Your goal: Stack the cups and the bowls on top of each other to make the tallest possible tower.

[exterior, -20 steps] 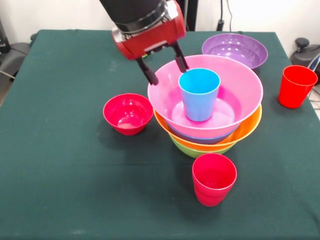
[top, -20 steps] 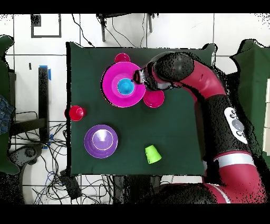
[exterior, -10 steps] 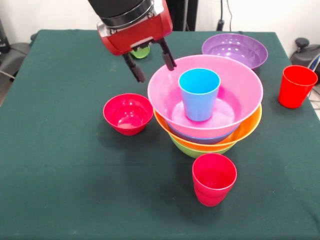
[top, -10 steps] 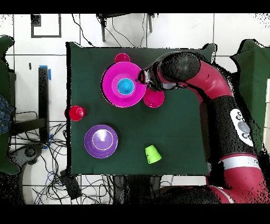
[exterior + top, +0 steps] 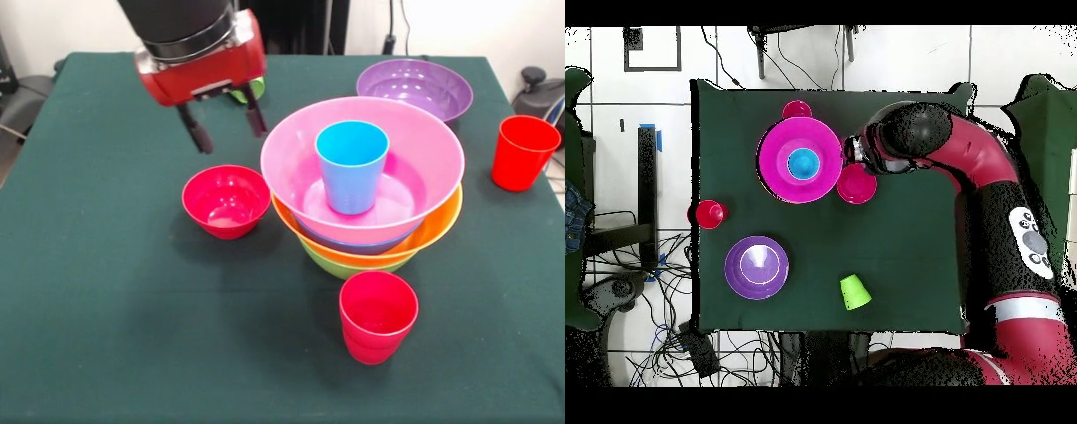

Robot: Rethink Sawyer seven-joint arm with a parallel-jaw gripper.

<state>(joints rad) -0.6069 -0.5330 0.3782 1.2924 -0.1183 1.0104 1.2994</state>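
Our gripper [image 5: 226, 128] hangs wide open and empty high above the near side of the small red bowl [image 5: 226, 200], left of the tower [image 5: 364, 190], which has the blue cup [image 5: 352, 165] standing in its pink top bowl. We are moving on left, past the red bowl, staying high and open

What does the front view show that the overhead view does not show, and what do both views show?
Only the front view shows the hand open and empty above the table, and the orange, blue and green rims under the pink bowl. Only the overhead view shows the whole green cup lying on its side, and the floor cables. Both show the blue cup standing in the pink bowl, the small red bowl, the purple bowl and two red cups.
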